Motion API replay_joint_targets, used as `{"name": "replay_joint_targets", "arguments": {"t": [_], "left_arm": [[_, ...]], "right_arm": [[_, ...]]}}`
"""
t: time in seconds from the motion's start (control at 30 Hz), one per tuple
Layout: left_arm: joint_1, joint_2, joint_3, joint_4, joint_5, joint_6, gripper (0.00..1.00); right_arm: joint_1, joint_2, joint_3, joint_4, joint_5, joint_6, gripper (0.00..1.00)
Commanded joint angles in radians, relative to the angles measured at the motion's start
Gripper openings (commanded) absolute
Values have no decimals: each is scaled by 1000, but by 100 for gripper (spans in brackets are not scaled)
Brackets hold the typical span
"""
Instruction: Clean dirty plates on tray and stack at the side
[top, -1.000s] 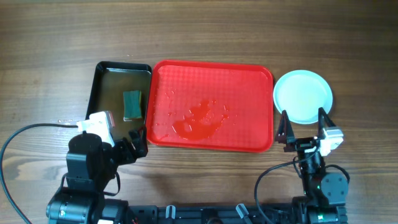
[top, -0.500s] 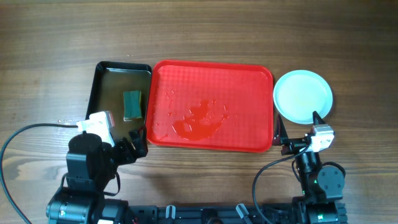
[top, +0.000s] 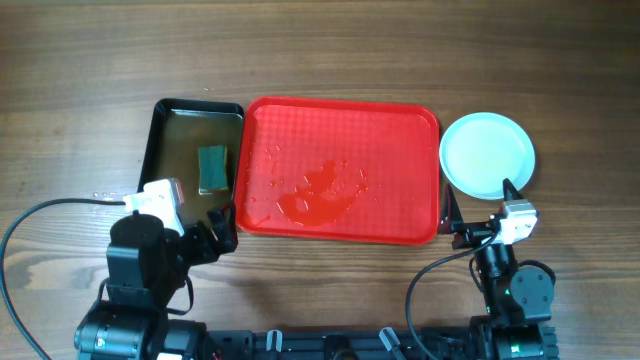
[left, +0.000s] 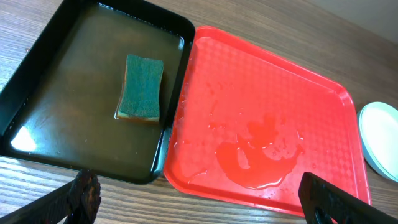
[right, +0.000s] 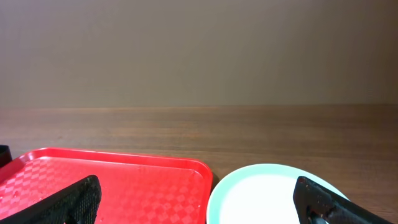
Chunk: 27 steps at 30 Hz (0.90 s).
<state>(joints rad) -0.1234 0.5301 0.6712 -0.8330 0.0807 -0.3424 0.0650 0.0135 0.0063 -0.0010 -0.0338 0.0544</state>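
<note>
The red tray (top: 390, 140) lies in the middle of the table with no plate on it, only a puddle of reddish water (top: 325, 190). The pale mint-white plates (top: 487, 153) sit stacked on the table just right of the tray; the top one looks clean, and how many lie under it is hidden. My right gripper (top: 478, 215) is open and empty, just in front of the gap between tray and plates; its view shows the tray (right: 124, 180) and the plates (right: 261, 196). My left gripper (top: 213, 235) is open and empty at the tray's front left corner (left: 202, 205).
A smaller black tray (top: 180, 130) holding murky water and a green sponge (top: 211, 167) stands against the red tray's left side; the left wrist view shows the black tray (left: 62, 93) and the sponge (left: 142, 86). Bare wooden table lies behind and to both sides.
My right gripper has come down a little and turned slightly. The left arm, tray and plates have not moved.
</note>
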Motion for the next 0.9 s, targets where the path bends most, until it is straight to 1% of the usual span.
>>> {"name": "replay_joint_targets", "arguments": {"t": [0.0, 0.13, 0.23, 0.33, 0.4, 0.43, 0.53, 0.6, 0.67, 0.77, 0.87], "left_arm": [[-5, -6, -6, 2, 5, 17, 100], [-5, -8, -6, -1, 5, 17, 100], [-5, -16, -9, -76, 5, 21, 100], [-5, -73, -59, -32, -14, 21, 100], [-2, -145, -129, 58, -22, 22, 100], [4, -199, -188, 137, -21, 24, 100], [12, -306, -319, 311, -19, 40, 100], [12, -378, -410, 450, 13, 112, 100], [14, -430, -474, 562, 12, 135, 100], [34, -502, -560, 764, 17, 209, 100], [42, -527, -613, 929, 40, 325, 100]], "right_arm": [[6, -6, -1, 3, -19, -9, 100], [6, -6, -1, 3, -19, -9, 99], [6, -6, -1, 3, -19, -9, 99], [6, -6, -1, 3, -19, -9, 99], [6, -6, -1, 3, -19, -9, 100], [6, -6, -1, 3, -19, -9, 100], [6, -6, -1, 3, -19, -9, 100], [6, -6, -1, 3, -19, -9, 100], [6, -6, -1, 3, -19, -9, 100], [6, -6, -1, 3, -19, -9, 100], [6, -6, -1, 3, -19, -9, 100]]}}
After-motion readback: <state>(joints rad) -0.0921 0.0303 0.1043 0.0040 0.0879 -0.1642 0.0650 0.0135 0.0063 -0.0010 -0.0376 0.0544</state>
